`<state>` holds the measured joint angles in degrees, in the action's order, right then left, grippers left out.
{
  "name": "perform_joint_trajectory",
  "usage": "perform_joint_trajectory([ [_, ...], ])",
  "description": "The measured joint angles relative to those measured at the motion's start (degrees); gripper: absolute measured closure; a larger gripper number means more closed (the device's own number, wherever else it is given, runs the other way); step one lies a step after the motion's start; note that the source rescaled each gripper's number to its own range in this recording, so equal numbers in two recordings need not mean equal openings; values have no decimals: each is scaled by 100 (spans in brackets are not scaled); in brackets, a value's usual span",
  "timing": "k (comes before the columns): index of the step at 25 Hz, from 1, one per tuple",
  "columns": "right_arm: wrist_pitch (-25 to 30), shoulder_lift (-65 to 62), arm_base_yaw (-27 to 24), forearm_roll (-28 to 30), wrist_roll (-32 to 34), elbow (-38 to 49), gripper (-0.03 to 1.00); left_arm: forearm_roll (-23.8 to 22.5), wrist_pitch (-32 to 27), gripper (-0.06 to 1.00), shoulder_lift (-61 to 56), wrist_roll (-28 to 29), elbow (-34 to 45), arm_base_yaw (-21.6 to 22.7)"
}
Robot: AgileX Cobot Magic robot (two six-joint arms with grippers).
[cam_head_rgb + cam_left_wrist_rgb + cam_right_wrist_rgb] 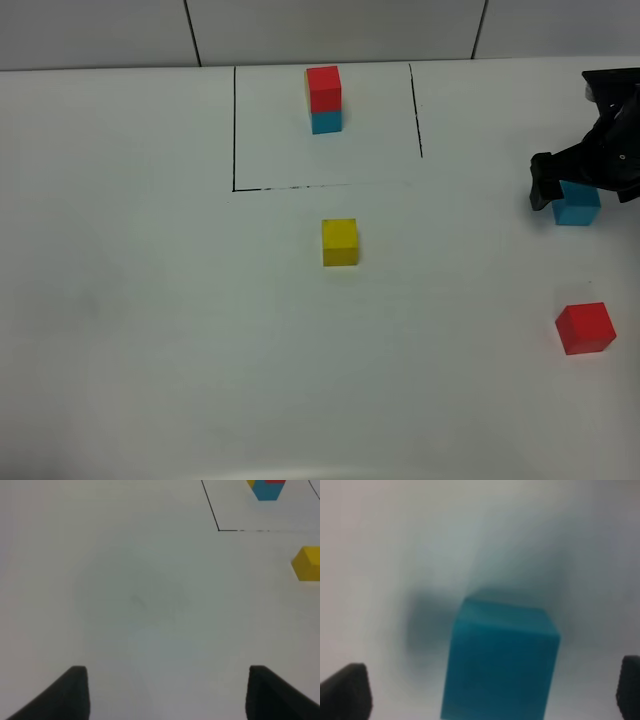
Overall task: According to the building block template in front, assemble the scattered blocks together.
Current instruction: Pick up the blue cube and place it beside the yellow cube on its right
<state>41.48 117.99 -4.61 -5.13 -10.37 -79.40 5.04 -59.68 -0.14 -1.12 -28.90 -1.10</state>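
Note:
The building block template [323, 100] stands in the marked box at the back, red cube on top and cyan-blue below; its corner also shows in the left wrist view [267, 487]. Of the scattered blocks, the yellow cube [340, 242] [307, 564] lies just in front of the box. The cyan-blue cube [577, 207] [500, 660] sits at the far right, and the red cube [585, 328] lies nearer the front right. My right gripper [575, 188] [490, 690] is open, straddling the cyan-blue cube without touching it. My left gripper [167, 695] is open over bare table.
A black-lined rectangle [234, 130] marks the template's area on the white table [150, 300]. The right arm's dark body [615, 110] hangs over the table's far right edge. A grey tiled wall runs along the back.

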Motion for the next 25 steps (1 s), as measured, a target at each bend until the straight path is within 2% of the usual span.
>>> perform_joint_trajectory([
  [4,-13,143,-51,-163,-168,-12,1,0,0,53,0,0,0,0],
  [7,-65,224,-51,-227,-249,-12,14,0,0,53,0,0,0,0],
  [9,-120,235,-51,-247,-256,-12,30,0,0,53,0,0,0,0],
  [11,-146,235,-51,-247,-249,-12,56,0,0,53,0,0,0,0],
  [13,-184,235,-51,-247,-249,-12,89,0,0,53,0,0,0,0],
  [14,-201,235,-51,-247,-249,-12,96,0,0,53,0,0,0,0],
  [16,-189,235,-51,-188,-314,-12,96,0,0,53,0,0,0,0],
  [19,-48,196,-11,-113,-829,-12,96,0,0,53,0,0,0,0],
  [23,605,-16,358,-86,-2332,-12,96,0,0,53,0,6,0,0],
  [25,928,-99,693,-30,-3350,-43,96,0,0,53,0,6,0,0],
])
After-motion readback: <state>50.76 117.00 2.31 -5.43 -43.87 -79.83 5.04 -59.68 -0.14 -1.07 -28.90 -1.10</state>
